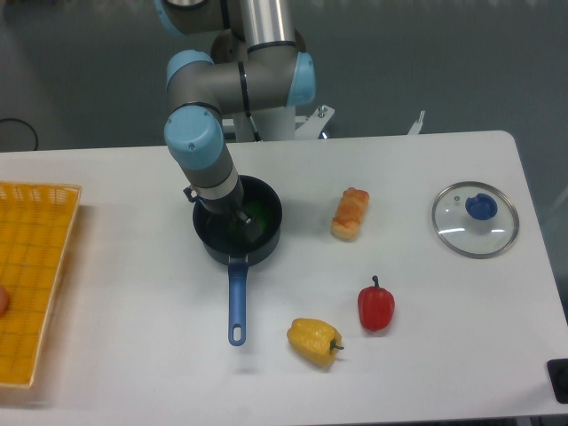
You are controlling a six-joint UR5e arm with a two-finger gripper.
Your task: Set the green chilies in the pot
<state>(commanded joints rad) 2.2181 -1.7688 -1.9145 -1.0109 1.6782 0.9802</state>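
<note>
Camera view: green chilies [255, 213] mostly hidden in pot [266, 244] beneath tool [238, 222].

This looks like a robotics lab or test room, not a real kitchen. A grey and pale-blue industrial robot arm [232, 84] is mounted at the back edge of a plain white desk [444, 355], over a bare grey floor [426, 53]. The food is plastic: a red pepper [376, 306], a yellow pepper [314, 340], probably a toy bread roll [351, 213].
</note>
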